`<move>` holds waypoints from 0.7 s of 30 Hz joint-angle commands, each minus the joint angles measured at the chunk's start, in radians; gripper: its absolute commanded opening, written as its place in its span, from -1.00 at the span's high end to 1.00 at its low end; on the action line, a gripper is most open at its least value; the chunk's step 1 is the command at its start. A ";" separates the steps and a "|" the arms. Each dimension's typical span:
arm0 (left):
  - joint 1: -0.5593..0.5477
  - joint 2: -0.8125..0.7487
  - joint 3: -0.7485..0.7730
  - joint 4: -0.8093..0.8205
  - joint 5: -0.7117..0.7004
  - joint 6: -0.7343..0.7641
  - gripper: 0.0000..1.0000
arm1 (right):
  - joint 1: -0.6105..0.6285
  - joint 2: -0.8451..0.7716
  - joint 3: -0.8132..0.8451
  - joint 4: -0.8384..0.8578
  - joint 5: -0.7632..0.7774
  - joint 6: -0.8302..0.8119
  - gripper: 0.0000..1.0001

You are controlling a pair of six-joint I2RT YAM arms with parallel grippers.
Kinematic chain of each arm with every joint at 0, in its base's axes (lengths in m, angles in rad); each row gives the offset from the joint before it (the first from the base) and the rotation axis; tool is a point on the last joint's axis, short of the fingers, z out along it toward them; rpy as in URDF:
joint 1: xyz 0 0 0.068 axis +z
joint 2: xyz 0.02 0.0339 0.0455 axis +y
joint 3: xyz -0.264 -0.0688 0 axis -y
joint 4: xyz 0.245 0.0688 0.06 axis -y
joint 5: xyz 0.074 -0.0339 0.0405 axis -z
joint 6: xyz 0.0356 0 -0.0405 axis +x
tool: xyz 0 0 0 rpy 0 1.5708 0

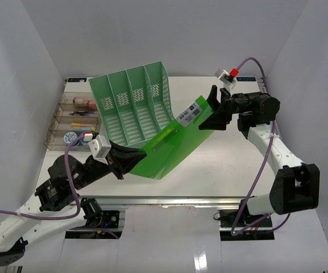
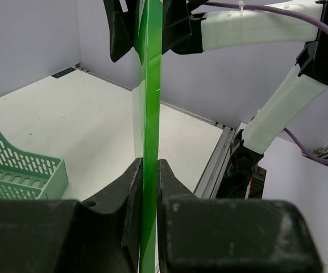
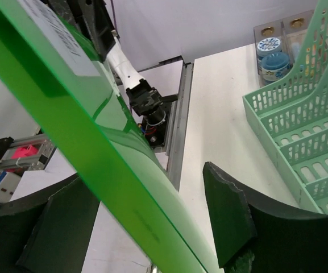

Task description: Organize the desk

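A translucent green plastic folder (image 1: 175, 145) with a white label near its far end hangs above the white desk (image 1: 232, 165), spanning between both arms. My left gripper (image 1: 128, 162) is shut on the folder's near-left edge; in the left wrist view the sheet (image 2: 150, 85) stands edge-on, pinched between my fingers (image 2: 148, 165). My right gripper (image 1: 214, 111) is open at the folder's far end. In the right wrist view its jaws (image 3: 152, 187) straddle the folder (image 3: 95, 131), with a clear gap to the right finger (image 3: 226, 216).
A mint-green four-slot file rack (image 1: 135, 108) lies tipped back behind the folder and also shows in the right wrist view (image 3: 300, 125). A clear compartment tray (image 1: 67, 122) with small items stands at the desk's left edge. White walls enclose the desk.
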 commanded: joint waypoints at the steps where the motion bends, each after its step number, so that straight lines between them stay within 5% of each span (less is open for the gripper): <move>1: -0.001 0.003 0.036 0.065 -0.041 0.016 1.00 | 0.045 -0.035 0.053 0.619 -0.169 0.120 -0.25; 7: -0.001 -0.001 0.007 0.104 -0.084 0.005 1.00 | 0.073 -0.045 0.067 0.619 -0.169 0.132 0.84; 16: -0.001 -0.002 -0.036 0.123 -0.207 -0.035 0.91 | 0.083 -0.066 0.136 0.619 -0.169 0.214 0.84; 21: 0.001 -0.004 -0.063 0.133 -0.251 -0.066 -0.06 | 0.083 -0.060 0.181 0.619 -0.169 0.268 0.84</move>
